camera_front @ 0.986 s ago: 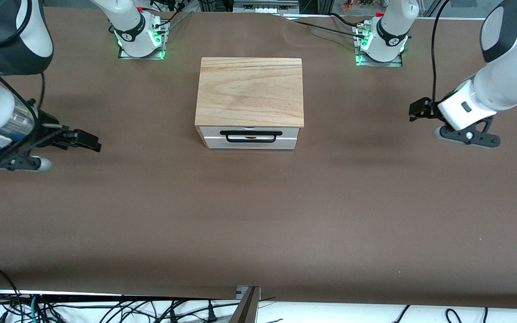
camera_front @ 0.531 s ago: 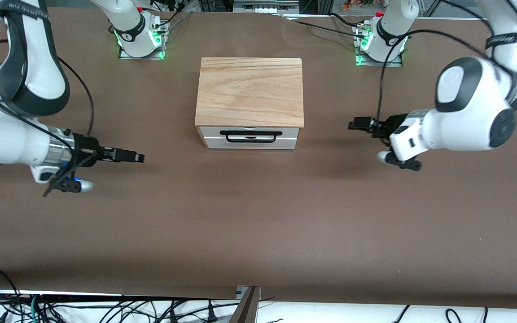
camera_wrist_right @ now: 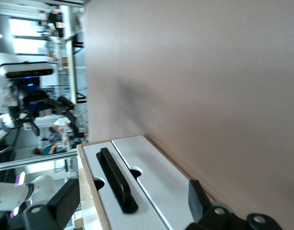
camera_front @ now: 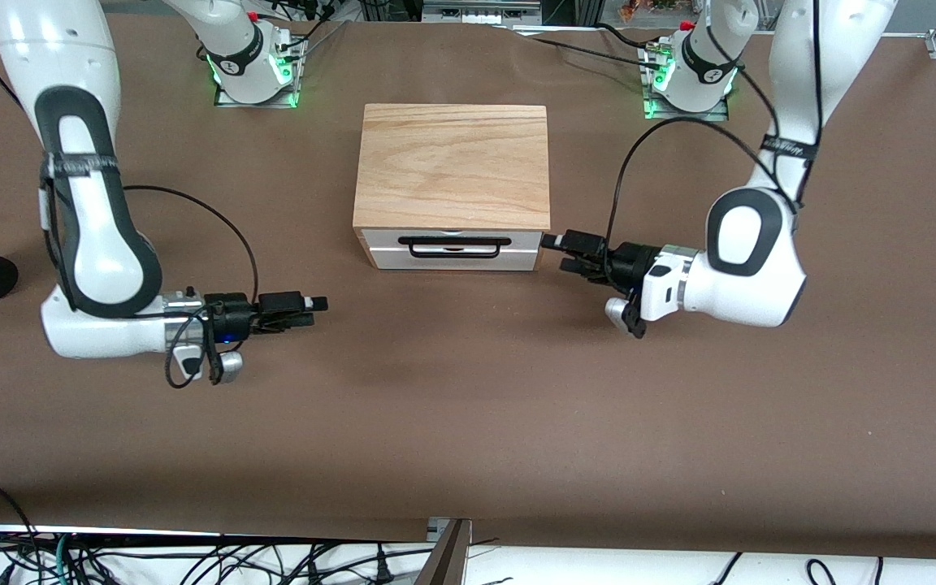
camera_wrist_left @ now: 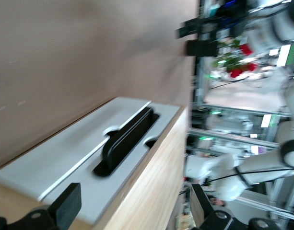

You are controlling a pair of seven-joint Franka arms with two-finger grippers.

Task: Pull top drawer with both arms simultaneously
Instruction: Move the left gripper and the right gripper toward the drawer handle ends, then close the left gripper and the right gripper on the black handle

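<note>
The top drawer is shut in the cabinet. Its front is white with a long black bar handle. My left gripper is open and empty. It hangs high beside the cabinet's front corner at the left arm's end, not touching the handle. Its wrist view shows the handle between its spread fingers. My right gripper is open and empty, well above the table toward the right arm's end. Its wrist view shows the drawer front and handle ahead.
The cabinet's oak-grain top slab stands mid-table. A second white panel lies under the top drawer. The arm bases stand at the table's back edge. Cables hang along the near table edge.
Both arms swung in from the table's ends toward the cabinet. The left gripper came up to the cabinet's front corner. The right gripper moved closer. The drawer has not moved.
</note>
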